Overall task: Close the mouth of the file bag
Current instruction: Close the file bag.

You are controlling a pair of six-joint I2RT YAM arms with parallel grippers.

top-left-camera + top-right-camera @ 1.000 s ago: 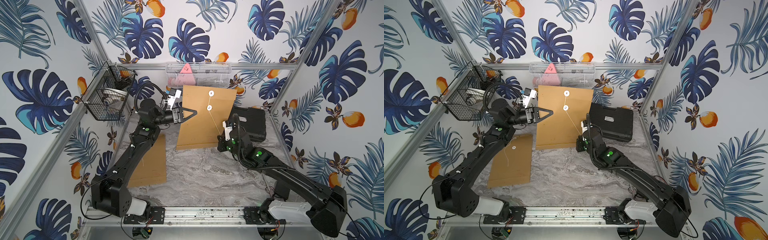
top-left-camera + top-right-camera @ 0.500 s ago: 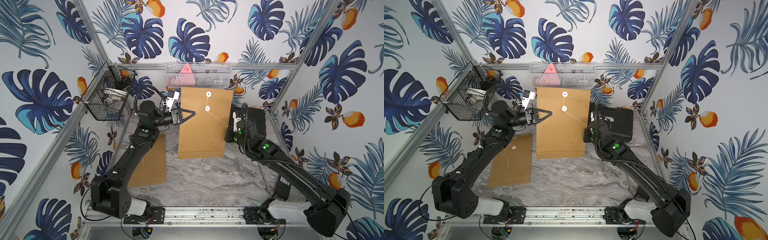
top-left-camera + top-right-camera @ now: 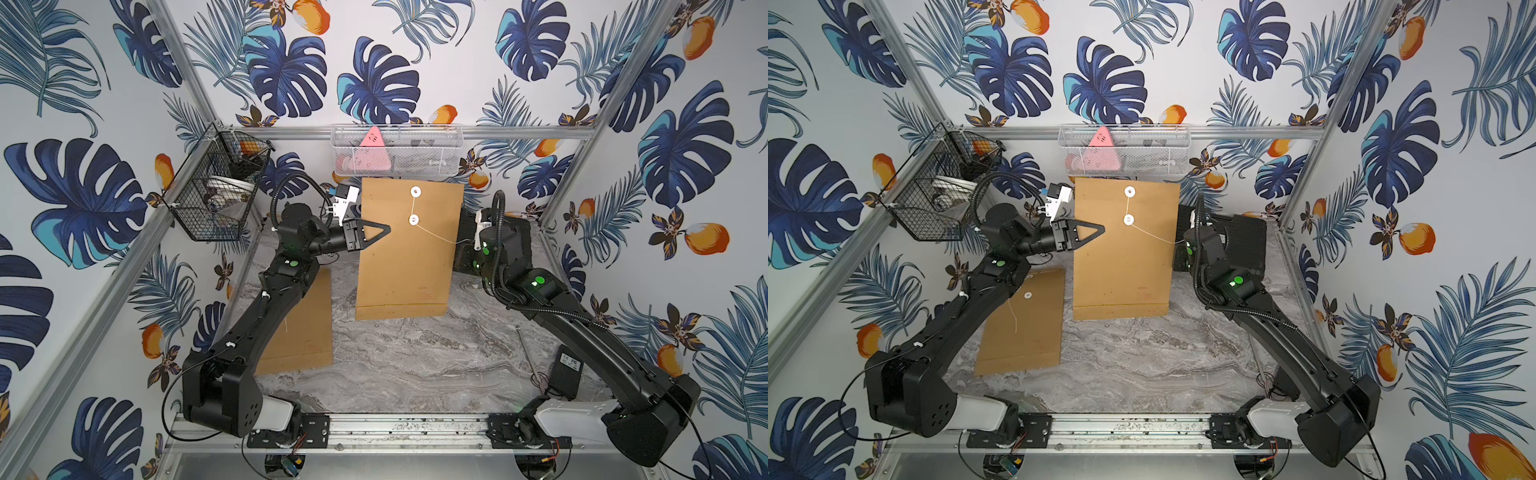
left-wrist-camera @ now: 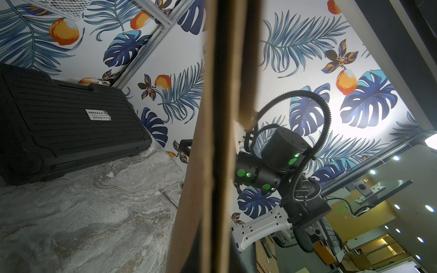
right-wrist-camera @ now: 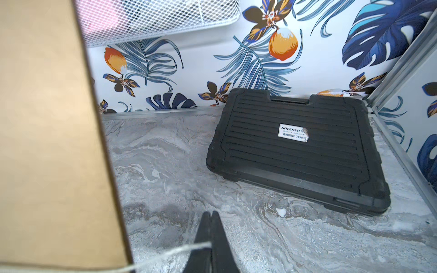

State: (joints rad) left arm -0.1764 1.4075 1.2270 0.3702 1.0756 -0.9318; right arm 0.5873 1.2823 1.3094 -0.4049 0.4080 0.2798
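The brown file bag point(image 3: 407, 257) hangs upright over the back of the table, flap side facing the top cameras, seen edge-on in the left wrist view point(image 4: 208, 118). My left gripper point(image 3: 387, 227) point(image 3: 1102, 227) is shut on its left edge. Two white discs sit on the flap, the upper disc point(image 3: 415, 191) above the lower disc point(image 3: 414, 220). A white string point(image 3: 436, 233) point(image 5: 165, 254) runs from the discs, in a slight curve, to my right gripper point(image 5: 211, 214), which is shut on it just right of the bag point(image 3: 1180, 242).
A second brown envelope point(image 3: 301, 324) lies flat at the left under my left arm. A black tool case point(image 5: 290, 146) point(image 3: 1246, 237) sits at the back right. A black wire basket point(image 3: 216, 195) and a white mesh basket point(image 3: 397, 151) hang on the walls. A power adapter point(image 3: 567, 370) lies front right.
My right gripper has carried the string from in front of the bag's lower right part up and to the right. The bag has swung from tilted to square. The left gripper has kept its hold.
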